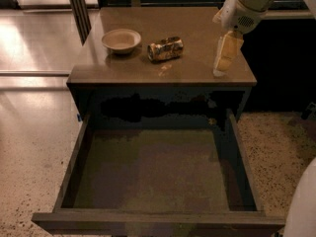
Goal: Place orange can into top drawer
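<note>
A brown cabinet (192,33) stands on a speckled floor (34,147), glossy with light at left.

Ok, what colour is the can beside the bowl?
The can is mottled gold-orange and silver, camera view; claw hovers to its right.

You are seeing the gripper (224,63) hanging at upper right over the cabinet top (192,23). The can (165,49) is lying beside the bowl (121,40), and the drawer (148,174) is standing open below.
</note>
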